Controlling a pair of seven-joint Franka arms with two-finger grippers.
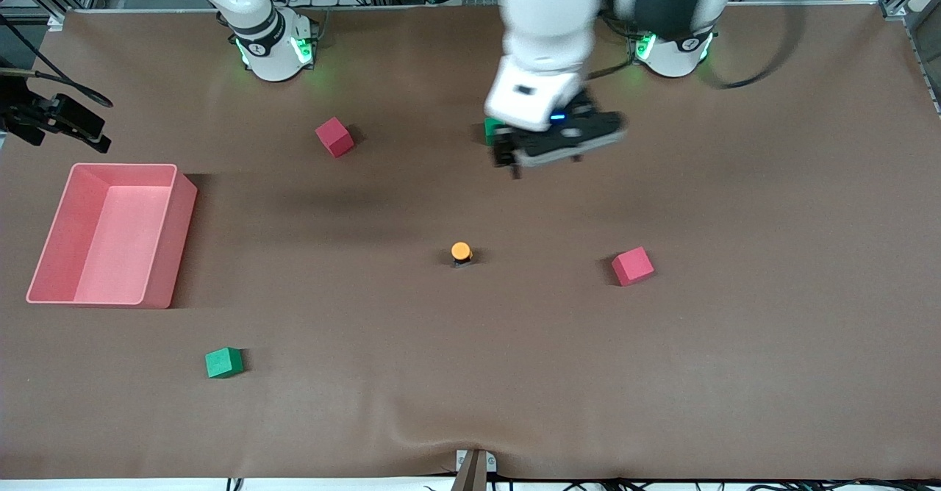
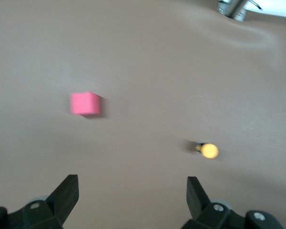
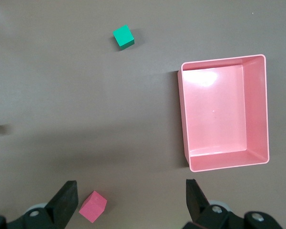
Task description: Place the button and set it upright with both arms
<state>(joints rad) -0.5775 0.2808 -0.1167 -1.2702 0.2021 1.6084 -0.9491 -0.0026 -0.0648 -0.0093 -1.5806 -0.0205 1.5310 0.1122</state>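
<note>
While the left claw (image 1: 545, 154) hangs open, the button (image 1: 461, 253) stands apart, nearer the camera.

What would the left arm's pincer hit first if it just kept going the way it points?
Probably bare brown table. The open left pincer points down at cloth, with the orange button and a red cube lying off to either side of its line. Depth is hard to judge.

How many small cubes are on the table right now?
4. Red cube near the right arm's base; red cube beside the orange-capped button; green cube nearest the front camera; green cube mostly hidden under the left gripper.
</note>
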